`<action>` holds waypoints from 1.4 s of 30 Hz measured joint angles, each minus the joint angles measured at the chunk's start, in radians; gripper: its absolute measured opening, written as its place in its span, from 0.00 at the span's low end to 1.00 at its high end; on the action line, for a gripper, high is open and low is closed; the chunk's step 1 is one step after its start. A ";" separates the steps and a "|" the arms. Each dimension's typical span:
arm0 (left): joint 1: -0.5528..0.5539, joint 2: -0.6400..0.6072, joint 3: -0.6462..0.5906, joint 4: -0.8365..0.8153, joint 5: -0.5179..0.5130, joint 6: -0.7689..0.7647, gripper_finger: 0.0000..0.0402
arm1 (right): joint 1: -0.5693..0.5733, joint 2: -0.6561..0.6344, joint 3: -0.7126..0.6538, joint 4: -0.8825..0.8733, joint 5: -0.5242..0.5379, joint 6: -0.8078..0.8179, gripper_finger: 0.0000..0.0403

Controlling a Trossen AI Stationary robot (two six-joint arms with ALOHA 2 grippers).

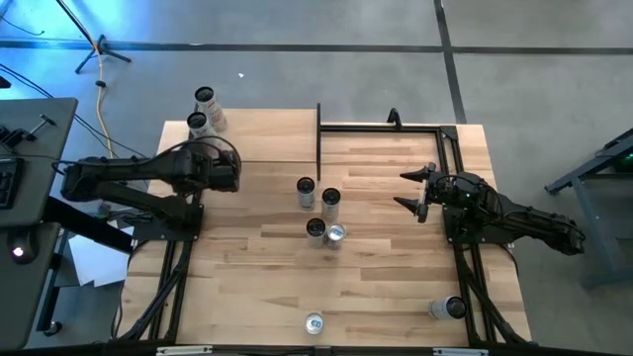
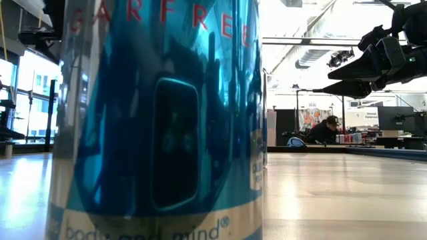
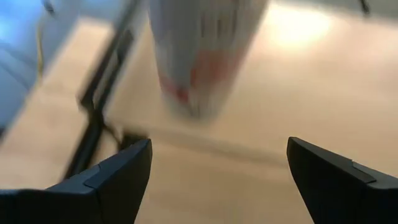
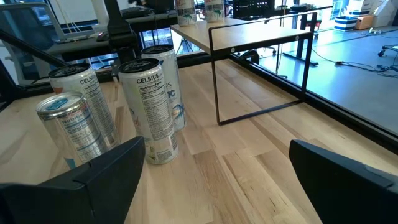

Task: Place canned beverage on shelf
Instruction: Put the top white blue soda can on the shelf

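Eight cans show from above: one can (image 1: pixel 314 322) stands at the near edge and one lying can (image 1: pixel 446 309) rests on its side at the near right, its long side running left to right; four cans (image 1: pixel 318 209) stand in a bunch mid-table, tops up, and two cans (image 1: pixel 205 110) stand upright on the shelf (image 1: pixel 262 138) at the far left. The left gripper (image 1: pixel 229 166) hangs over the shelf near those two with its claw spread wide; the right gripper (image 1: pixel 411 190) waits right of the bunch, claw spread too, holding nothing; a bare black frame (image 1: pixel 386 127) stands at the far right.
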 joint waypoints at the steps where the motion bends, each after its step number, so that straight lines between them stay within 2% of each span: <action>1: -0.014 0.000 0.000 0.000 0.054 -0.011 0.85 | 0.000 0.000 0.000 0.000 0.000 0.000 0.96; 5: -0.083 0.000 0.000 0.031 0.256 -0.031 0.85 | 0.000 0.000 0.000 0.000 0.000 0.000 0.96; 8: -0.152 0.000 0.000 0.117 0.366 -0.032 0.85 | 0.000 0.000 0.000 0.000 0.000 0.000 0.96; 10: -0.204 0.009 0.000 0.180 0.409 -0.032 0.85 | 0.000 0.000 0.000 0.000 0.000 0.000 0.96; 13: -0.292 0.057 0.000 0.256 0.414 -0.056 0.85 | 0.000 0.000 0.000 0.000 0.000 0.000 0.96; 18: -0.418 0.171 0.000 0.380 0.377 -0.083 0.85 | 0.000 0.000 0.000 0.000 0.000 0.000 0.96; 21: -0.483 0.237 0.000 0.465 0.318 -0.090 0.85 | 0.000 0.000 0.000 0.000 0.000 0.000 0.96; 29: -0.620 0.385 0.000 0.635 -0.056 -0.034 0.85 | 0.000 0.000 0.000 0.000 0.000 0.000 0.96; 33: -0.640 0.436 0.000 0.714 -0.188 0.002 0.85 | 0.000 0.000 0.000 0.000 0.000 0.000 0.96; 37: -0.632 0.473 0.030 0.752 -0.216 0.015 0.85 | 0.000 0.000 0.000 0.000 0.000 0.000 0.96; 42: -0.588 0.529 0.161 0.634 -0.190 0.042 0.85 | 0.000 0.000 0.000 0.000 0.000 0.000 0.96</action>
